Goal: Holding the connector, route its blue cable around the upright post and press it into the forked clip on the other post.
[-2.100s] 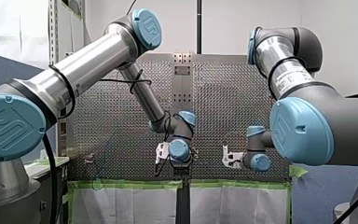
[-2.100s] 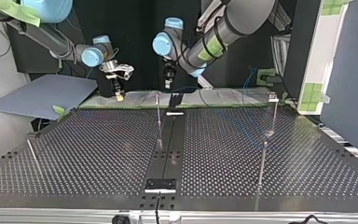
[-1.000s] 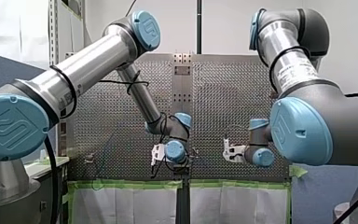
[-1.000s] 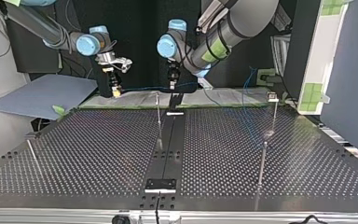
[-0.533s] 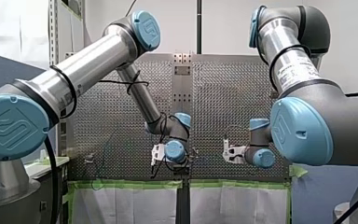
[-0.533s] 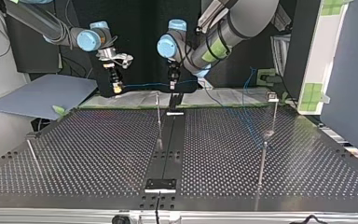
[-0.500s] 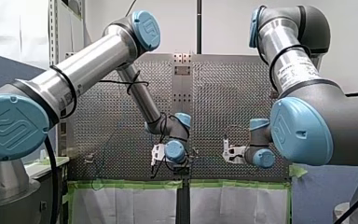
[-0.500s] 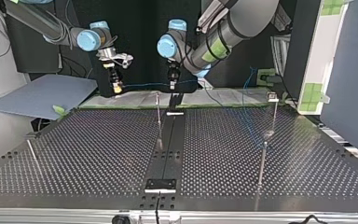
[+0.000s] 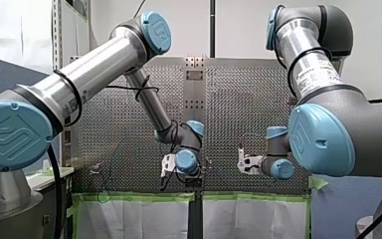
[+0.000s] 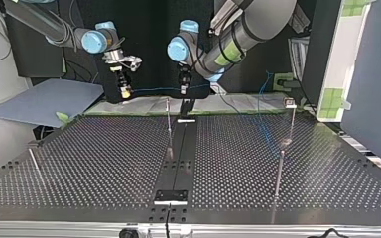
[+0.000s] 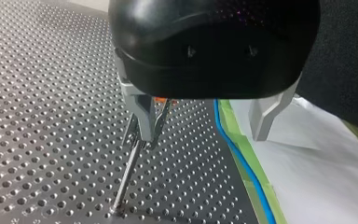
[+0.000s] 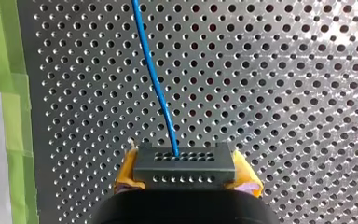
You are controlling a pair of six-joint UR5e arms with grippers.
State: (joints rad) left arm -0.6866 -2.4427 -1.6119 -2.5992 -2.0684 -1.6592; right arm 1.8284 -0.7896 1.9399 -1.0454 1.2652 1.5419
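Right hand (image 10: pixel 125 92) with connector (image 12: pixel 185 164) risen; blue cable (image 12: pixel 154 79) taut.

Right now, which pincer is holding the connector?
My right pincer: its yellow pads clamp the black connector. My left pincer stands open.

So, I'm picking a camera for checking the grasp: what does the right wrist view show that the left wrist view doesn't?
Right wrist only: the connector clamped between the yellow pads of my right tool. Left wrist only: my left tool, fingers apart, an upright post beside one finger. Both: the blue cable, the perforated table and green tape.
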